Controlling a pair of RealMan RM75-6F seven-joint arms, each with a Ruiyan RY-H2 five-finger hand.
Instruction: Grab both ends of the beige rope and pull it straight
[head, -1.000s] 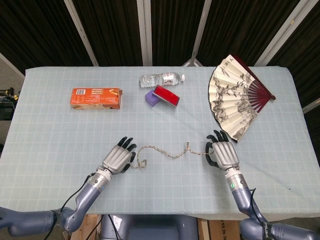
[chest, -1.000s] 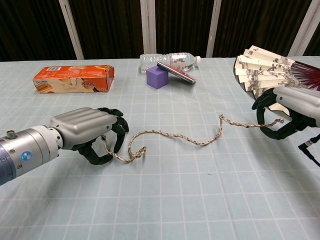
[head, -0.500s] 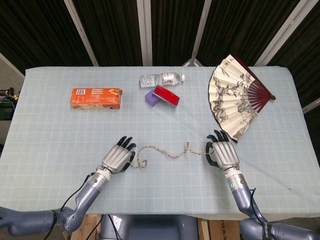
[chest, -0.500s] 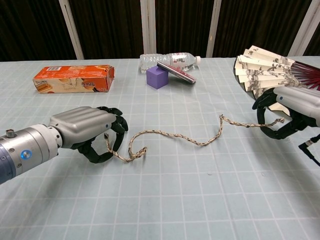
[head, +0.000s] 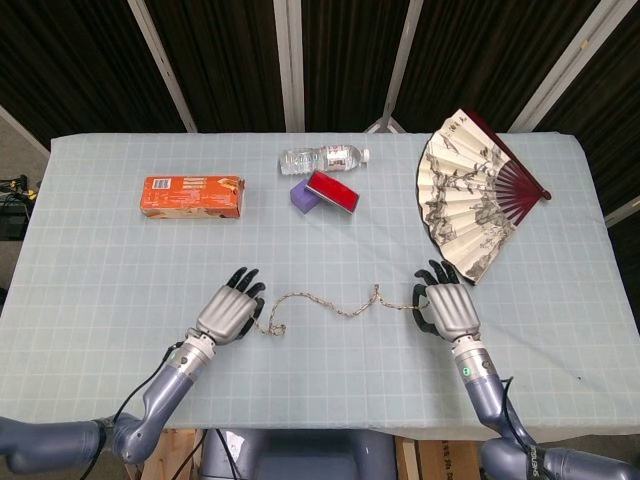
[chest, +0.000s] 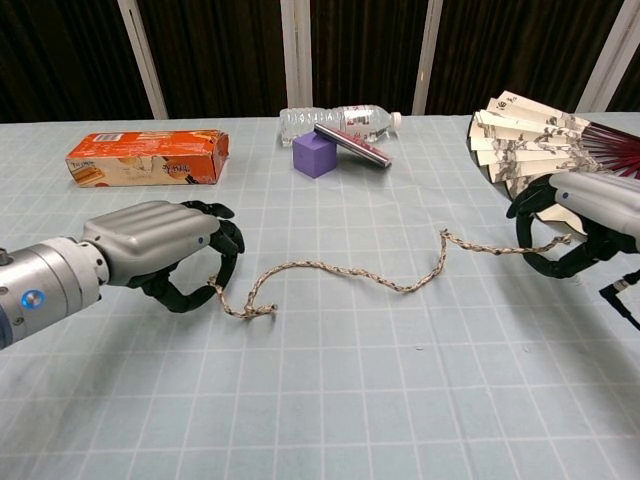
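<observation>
**Beside the fan, both rope ends gripped and the slack not yet out**

Just inboard of the folding fan, the right hand has its dark fingers curled around one end of the beige rope, the tip poking out past them toward the fan. Far from the fan, on the opposite side of the table, the left hand curls its fingers down over the other end; the chest view shows the cord running up into that curl, so it looks pinched there, though the contact itself is hidden.

Between the hands the rope lies on the cloth in a loose wave, with a small loop just beside the left hand and a sharp kink nearer the fan.

Judging by this, the grasping step is done and the pull is in hand. What comes next is for the hands to draw apart, the left going further from the fan, with both grips kept firm so the thin cord does not slide out.

Well beyond the fan's inner edge lie an orange box, a water bottle and a purple block with a red case leaning on it. No writing on any of them can be read.
</observation>
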